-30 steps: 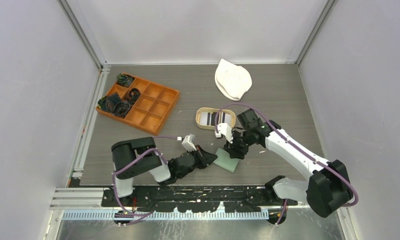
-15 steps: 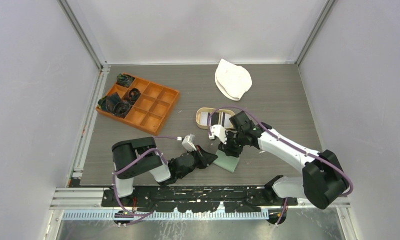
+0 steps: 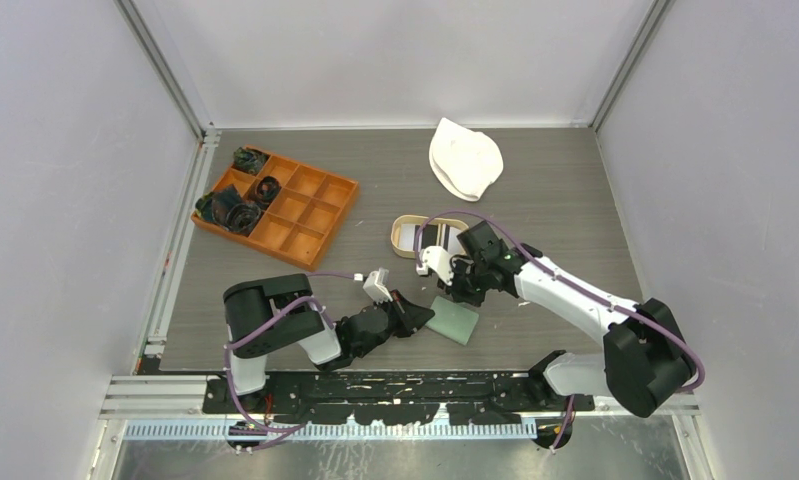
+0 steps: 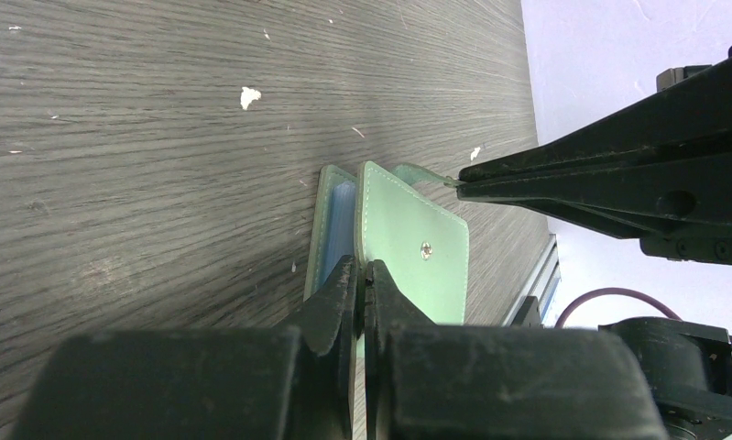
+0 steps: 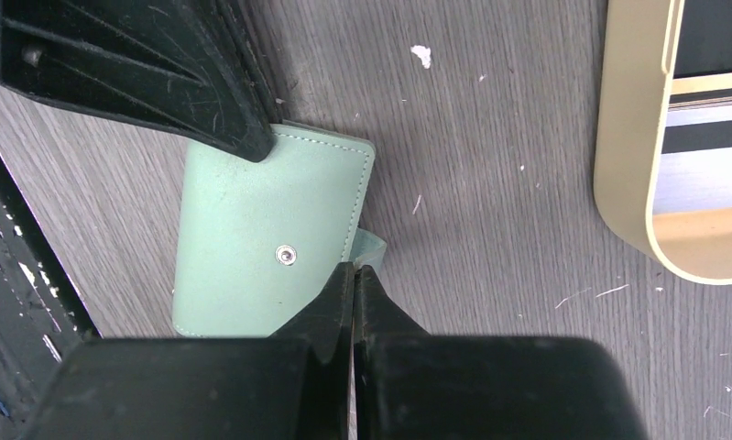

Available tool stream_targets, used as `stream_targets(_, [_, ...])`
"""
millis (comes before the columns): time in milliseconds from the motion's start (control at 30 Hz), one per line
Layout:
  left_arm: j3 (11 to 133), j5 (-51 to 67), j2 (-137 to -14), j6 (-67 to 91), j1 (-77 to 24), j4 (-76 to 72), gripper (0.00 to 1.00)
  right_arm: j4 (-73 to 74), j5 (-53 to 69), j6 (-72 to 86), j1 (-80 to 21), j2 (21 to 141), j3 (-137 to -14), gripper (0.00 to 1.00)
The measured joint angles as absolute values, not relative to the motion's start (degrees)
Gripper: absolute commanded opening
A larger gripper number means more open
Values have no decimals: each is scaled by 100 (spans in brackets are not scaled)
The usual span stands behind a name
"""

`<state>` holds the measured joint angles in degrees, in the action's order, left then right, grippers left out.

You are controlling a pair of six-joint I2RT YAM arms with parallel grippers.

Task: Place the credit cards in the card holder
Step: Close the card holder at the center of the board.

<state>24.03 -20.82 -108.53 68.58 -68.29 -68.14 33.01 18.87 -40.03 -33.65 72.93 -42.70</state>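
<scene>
Right now the sage-green card holder (image 5: 252, 238) lies on the grey table (image 3: 555, 200), near its front edge and between the two arms, with its snap button (image 5: 288, 254) facing up. The left hand (image 4: 366, 270) is clenched on the near edge of the holder's front cover. In the left wrist view that cover stands slightly away from the pale blue inner pockets beside it. The right hand (image 5: 354, 272) is pinched tight on the small green strap (image 5: 369, 246) that sticks out from the holder's side, its tips meeting right at the strap's end. The credit cards (image 5: 710, 119), in black, white and grey bands, lie inside the oval tan tray (image 5: 623, 137), which sits just beyond the holder and apart from it. Farther left on the table stands an orange box (image 3: 320, 205) of compartments, with dark cord bundles (image 3: 230, 210) in its left cells. A white cloth (image 3: 465, 160) lies near the back wall.
</scene>
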Motion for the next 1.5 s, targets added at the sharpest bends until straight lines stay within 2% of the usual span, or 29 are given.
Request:
stream_targets(100, [2403, -2082, -10853, 6858, -6829, -6814, 0, 3345, 1865, -3913, -3365, 7334, -4322, 11])
stream_targets(467, [2403, -2082, -10853, 6858, -6829, -6814, 0, 3570, 1695, -3771, -3363, 7513, -4477, 21])
stream_targets(600, [2403, -2082, -10853, 6860, -6829, -6814, 0, 3577, 1671, -3754, -3363, 7513, -4480, 16])
stream_targets(733, [2403, -2082, -10853, 6858, -6829, -6816, 0, 3579, 1651, -3741, -3363, 7513, -4480, 1])
stream_targets(1267, [2403, -2080, -10853, 6860, -6829, -6816, 0, 3868, 2038, -3780, -3374, 7516, -4512, 1])
stream_targets(1500, [2403, -2078, -10853, 6858, -6829, -6818, 0, 3830, 1918, -3778, -3706, 7599, -4512, 1])
